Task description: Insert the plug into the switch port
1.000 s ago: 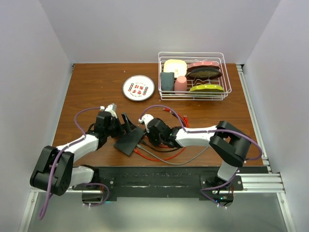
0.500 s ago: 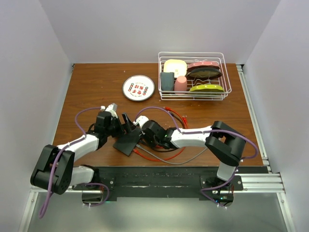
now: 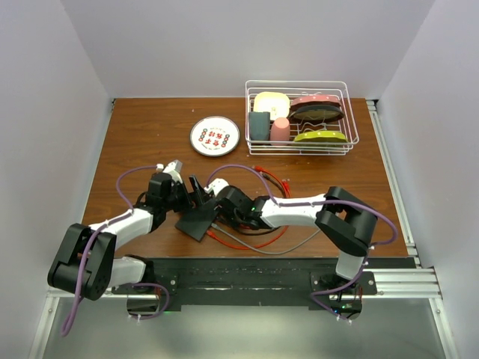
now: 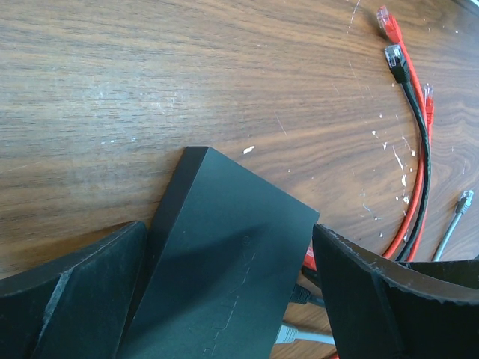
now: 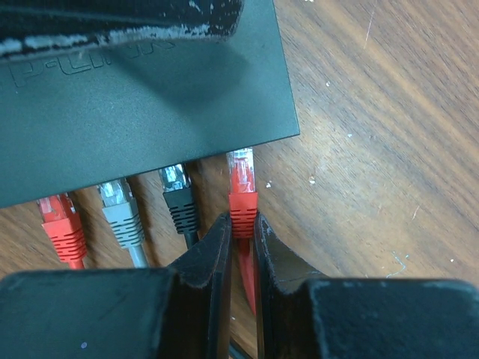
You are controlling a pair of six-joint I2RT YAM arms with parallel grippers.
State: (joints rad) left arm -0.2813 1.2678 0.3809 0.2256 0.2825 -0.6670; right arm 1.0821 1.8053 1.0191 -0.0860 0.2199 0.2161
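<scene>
While the right gripper (image 5: 241, 224) pinches the red plug (image 5: 241, 183) by its boot, fingers pressed close on either side, the plug's clear tip lies just at the socket edge of the switch (image 5: 142, 97), at the end of the row. Whether it has entered the port cannot be told. Beside it, a black plug (image 5: 178, 198), a grey plug (image 5: 120, 209) and another red plug (image 5: 60, 224) sit at that same edge.

From the opposite side the left gripper (image 4: 228, 314) stands spread wide, a finger along each flank of the dark box, which lies between them. Whether the fingers press it cannot be told.

Everything rests on a brown wooden table (image 3: 150, 142), scuffed and speckled, with loose cables (image 4: 415, 149) trailing past the switch. Farther back lie a white plate (image 3: 215, 135) and a wire rack (image 3: 299, 116) of dishes, and plain pale walls (image 3: 247, 45) close the table in.
</scene>
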